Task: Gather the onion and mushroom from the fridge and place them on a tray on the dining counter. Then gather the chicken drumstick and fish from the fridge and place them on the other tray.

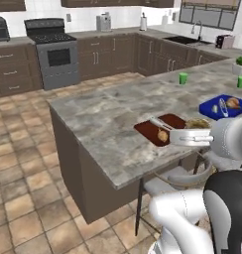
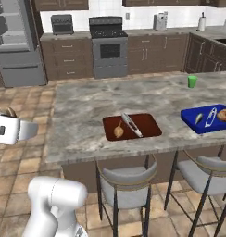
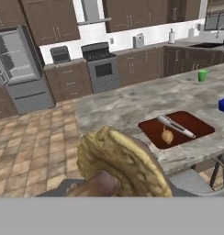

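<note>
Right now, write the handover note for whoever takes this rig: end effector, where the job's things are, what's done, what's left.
End effector: shut on a round tan disc, held in the air beside the dining counter.
Red-brown tray: onion and a silver-grey utensil lie on it. Onion done.
Blue tray: chicken drumstick at one end, beside two pale items I cannot identify.
Left: set the disc down, probably on the red-brown tray if it is the mushroom. The fridge looks open.

We see a speckled, polished stone counter (image 2: pixel 87 111), matt dark wood cabinets (image 2: pixel 68 58), and a brushed steel fridge (image 3: pixel 22 78).
</note>
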Controlling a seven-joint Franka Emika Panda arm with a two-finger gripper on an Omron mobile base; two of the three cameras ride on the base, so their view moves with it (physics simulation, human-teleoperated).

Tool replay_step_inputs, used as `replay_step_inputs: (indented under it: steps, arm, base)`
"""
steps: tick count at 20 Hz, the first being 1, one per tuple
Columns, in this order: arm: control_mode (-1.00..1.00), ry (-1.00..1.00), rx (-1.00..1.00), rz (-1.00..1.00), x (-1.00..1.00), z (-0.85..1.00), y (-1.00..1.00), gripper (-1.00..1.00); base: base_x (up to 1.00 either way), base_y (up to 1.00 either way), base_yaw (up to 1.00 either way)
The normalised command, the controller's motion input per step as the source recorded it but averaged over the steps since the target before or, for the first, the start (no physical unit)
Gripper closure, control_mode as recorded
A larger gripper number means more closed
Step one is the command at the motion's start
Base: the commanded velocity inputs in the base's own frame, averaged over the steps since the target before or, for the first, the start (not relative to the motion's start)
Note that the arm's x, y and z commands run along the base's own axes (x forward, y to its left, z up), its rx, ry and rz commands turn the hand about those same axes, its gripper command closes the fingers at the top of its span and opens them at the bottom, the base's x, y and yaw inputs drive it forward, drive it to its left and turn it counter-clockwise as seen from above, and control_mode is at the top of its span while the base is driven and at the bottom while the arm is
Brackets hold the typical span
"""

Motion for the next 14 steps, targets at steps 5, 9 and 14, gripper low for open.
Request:
replay_step_inputs:
  steps: [5,9,14]
  arm:
    - [1.00,0.00,0.00,0.00,0.00,0.00,0.00,1.00]
    - [1.00,0.00,0.00,0.00,0.00,0.00,0.00,1.00]
    - [1.00,0.00,0.00,0.00,0.00,0.00,0.00,1.00]
  base:
    - [0.16,-0.88,0.07]
    - [0.40,-0.71,0.16]
    - [0.49,-0.58,0.25]
